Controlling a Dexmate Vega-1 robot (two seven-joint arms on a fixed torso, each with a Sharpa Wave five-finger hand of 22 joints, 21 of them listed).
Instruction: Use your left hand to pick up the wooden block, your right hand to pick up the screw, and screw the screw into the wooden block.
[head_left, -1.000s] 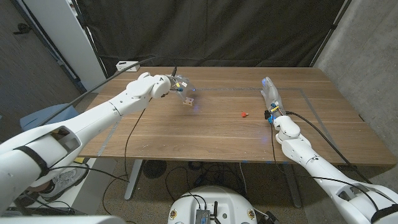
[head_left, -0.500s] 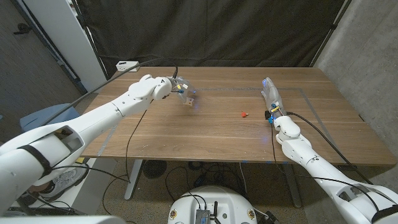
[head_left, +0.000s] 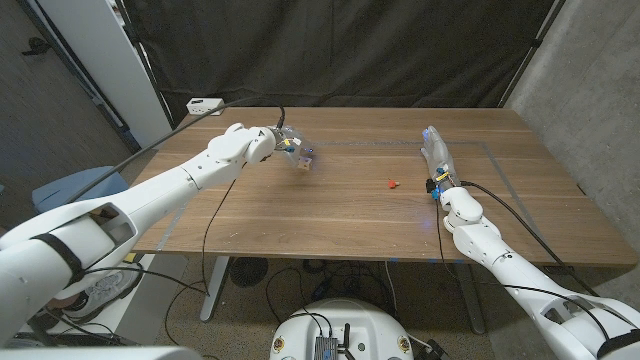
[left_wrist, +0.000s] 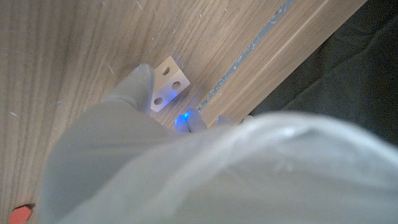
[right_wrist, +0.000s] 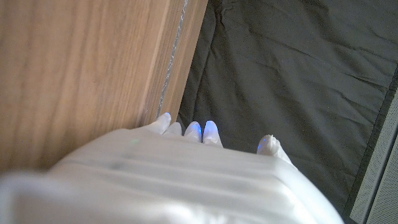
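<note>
The small pale wooden block (head_left: 308, 156) with three holes sits at the table's back left of middle. My left hand (head_left: 286, 139) reaches over it. In the left wrist view, fingertips (left_wrist: 140, 79) press against two sides of the block (left_wrist: 169, 84), so it is pinched; I cannot tell if it is off the wood. The red screw (head_left: 392, 183) lies alone on the table right of middle, and its red tip (left_wrist: 20, 214) also appears in the left wrist view. My right hand (head_left: 435, 152) stands on its edge beyond the screw, fingers straight and holding nothing.
A white box (head_left: 203, 104) sits at the table's (head_left: 330, 215) back left corner, and a black cable (head_left: 281, 113) runs in near my left hand. A grey tape line (head_left: 480, 145) marks the far right part. Black curtain hangs behind.
My left hand has edged slightly right, and the block has shifted a little right with it. The right arm and the screw have stayed put.
</note>
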